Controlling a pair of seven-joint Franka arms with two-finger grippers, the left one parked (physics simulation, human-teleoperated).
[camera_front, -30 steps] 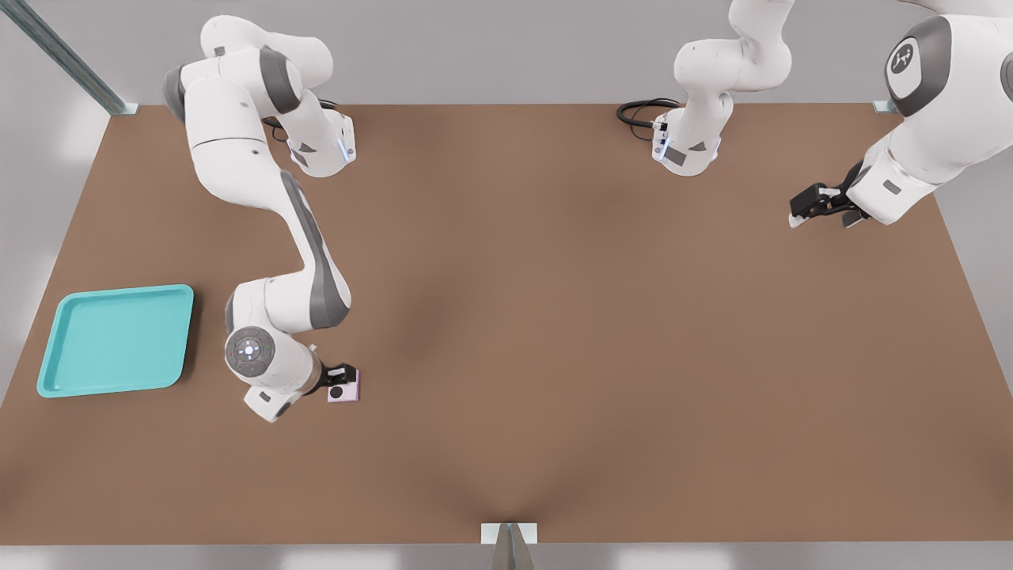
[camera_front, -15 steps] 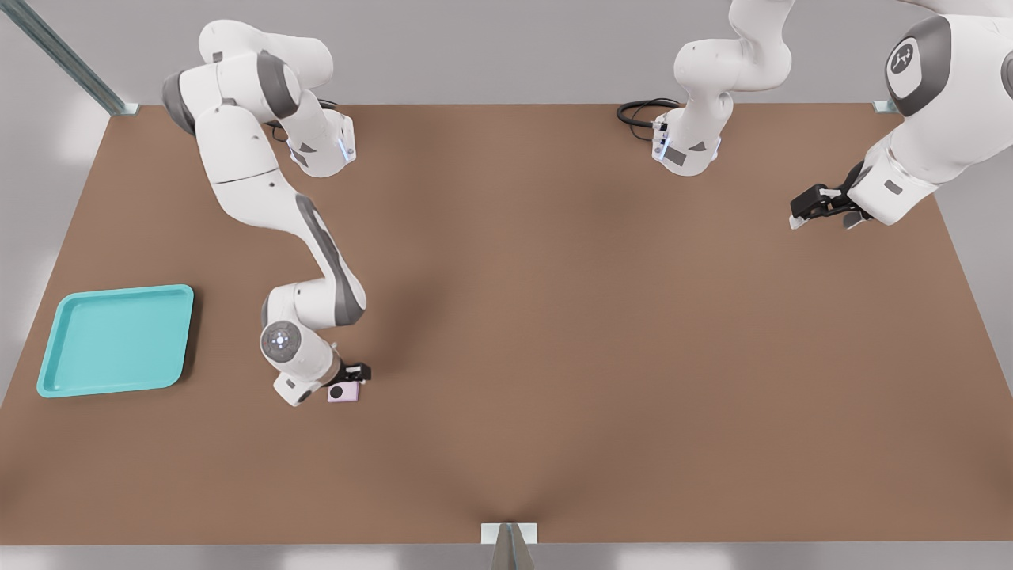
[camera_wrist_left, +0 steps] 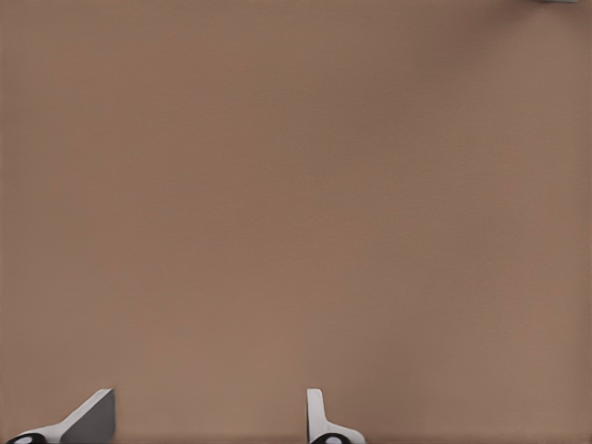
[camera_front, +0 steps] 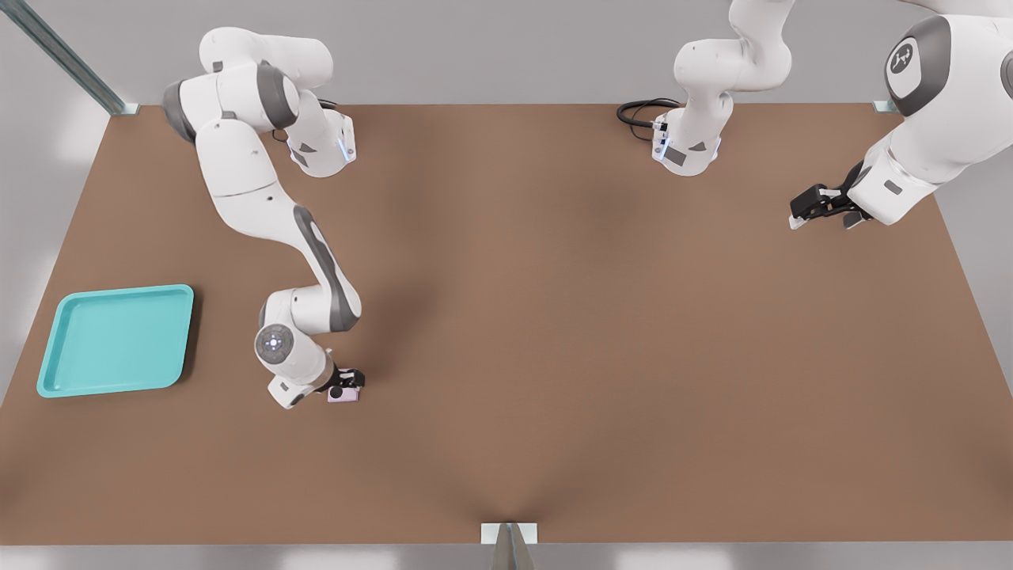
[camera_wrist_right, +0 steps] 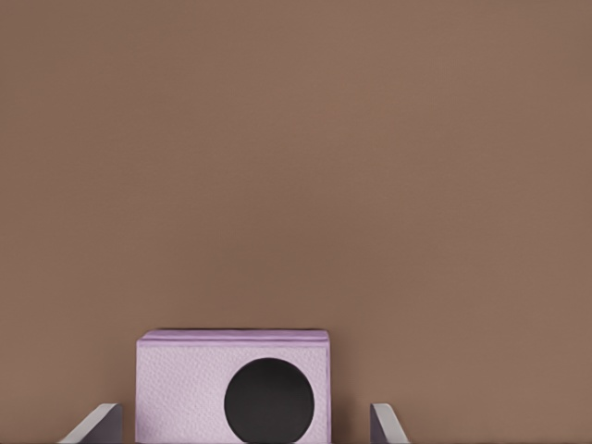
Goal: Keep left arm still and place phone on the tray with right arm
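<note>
The pale pink-lilac phone (camera_front: 345,397) lies flat on the brown table, lens side up, toward the front and well to the right of the tray in the front view. My gripper (camera_front: 349,381) hangs directly over it, fingers pointing down. In the right wrist view the phone (camera_wrist_right: 181,381) sits between the two fingertips (camera_wrist_right: 100,424) with a gap on each side, so the gripper (camera_wrist_right: 242,418) is open and not touching it. The turquoise tray (camera_front: 119,290) rests empty near the table's edge at the front view's left.
The parked arm's gripper (camera_front: 823,207) hovers near the table edge at the front view's right. Both arm bases (camera_front: 687,150) and a black cable (camera_front: 639,111) stand along the back edge. A metal bracket (camera_front: 509,535) marks the front edge.
The working arm has folded lower and its wrist has drawn in closer to the table. Its gripper has settled down around the phone, which has not moved.
</note>
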